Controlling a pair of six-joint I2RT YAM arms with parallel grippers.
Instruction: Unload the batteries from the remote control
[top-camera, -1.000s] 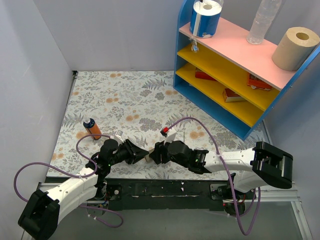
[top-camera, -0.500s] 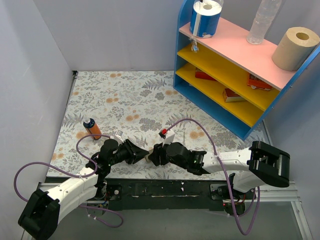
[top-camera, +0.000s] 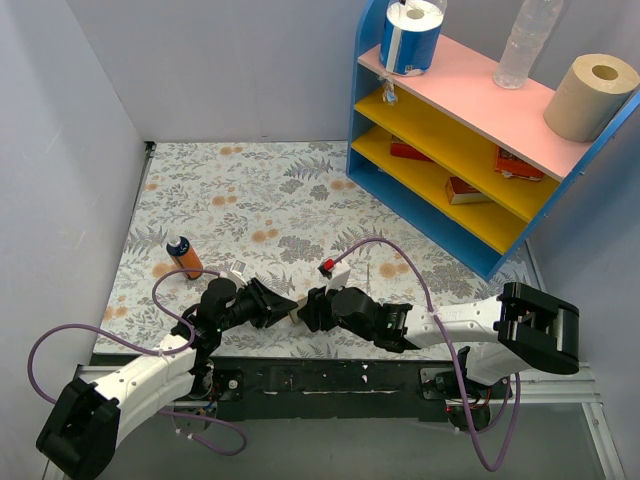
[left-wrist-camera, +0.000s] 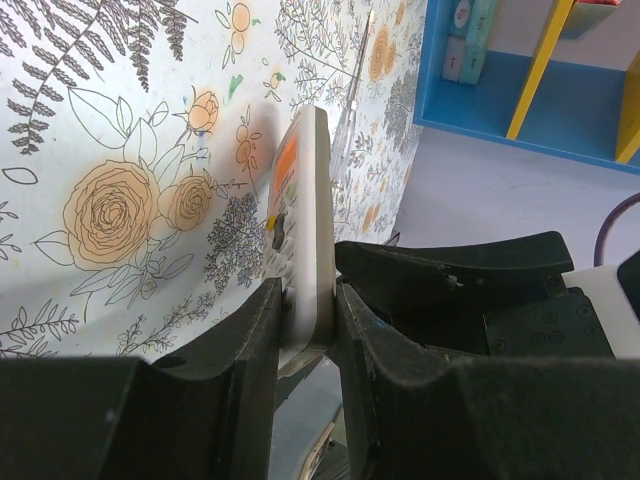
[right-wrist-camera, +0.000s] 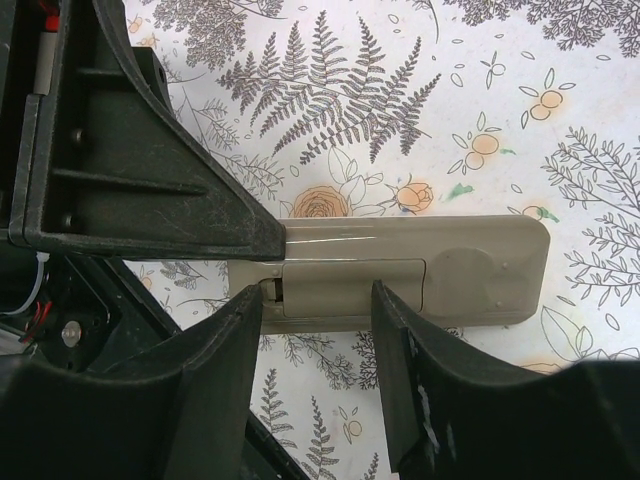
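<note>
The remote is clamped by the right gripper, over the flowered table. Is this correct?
No. The left gripper clamps the remote over the flowered table; the left wrist view shows it.

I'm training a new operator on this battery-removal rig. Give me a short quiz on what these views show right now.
1. True or false: the left tool is clamped on one end of the remote control.
2. The right tool is open over the beige battery cover. That cover is: A) off and lying beside the remote; B) in place on the remote's back; C) missing.
3. What stands on the table, to the left of the left tool?

Key: 1 true; 2 B; 3 a small orange bottle with a dark cap.
</note>
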